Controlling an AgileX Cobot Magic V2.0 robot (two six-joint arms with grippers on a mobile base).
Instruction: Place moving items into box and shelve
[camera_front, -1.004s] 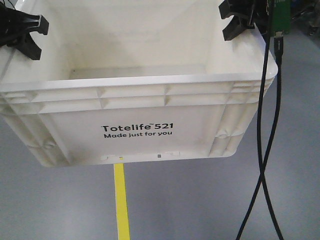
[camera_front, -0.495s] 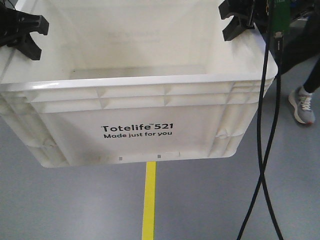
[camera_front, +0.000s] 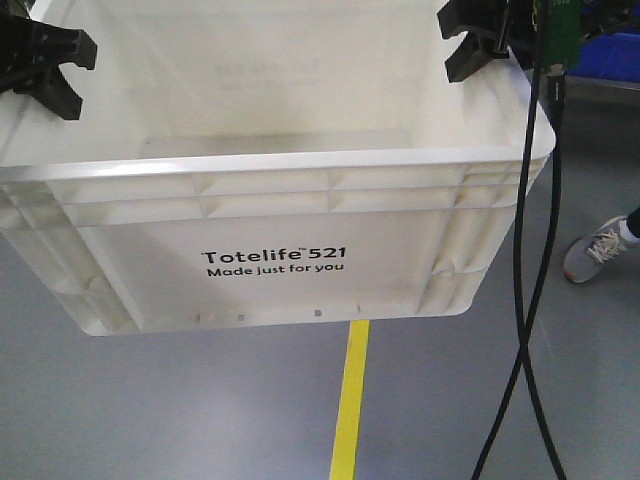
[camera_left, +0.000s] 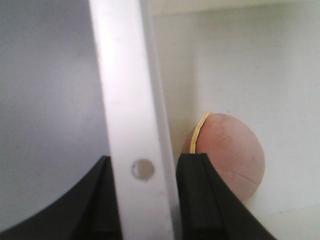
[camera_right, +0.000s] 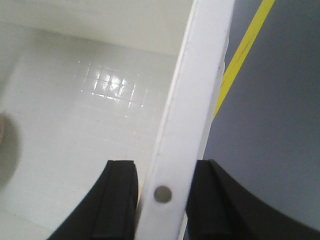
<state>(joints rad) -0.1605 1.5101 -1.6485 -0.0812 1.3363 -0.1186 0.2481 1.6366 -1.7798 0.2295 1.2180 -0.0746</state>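
Observation:
The white box, printed "Totelife 521 Made just for you", hangs above the grey floor, carried by both arms. My left gripper is shut on the box's left rim, one black finger inside and one outside. My right gripper is shut on the right rim the same way. Inside the box, by the left wall, lies a round brownish-pink item with a yellow edge. The same item's edge shows at the far left of the right wrist view.
A yellow floor line runs below the box. A person's grey sneaker stands on the floor at the right. A blue bin sits at the upper right. Black cables hang down the right side.
The floor line has slid rightward under the box, so the base is moving. The sneaker shifted and the blue bin came into view. Both grippers kept their hold on the rims.

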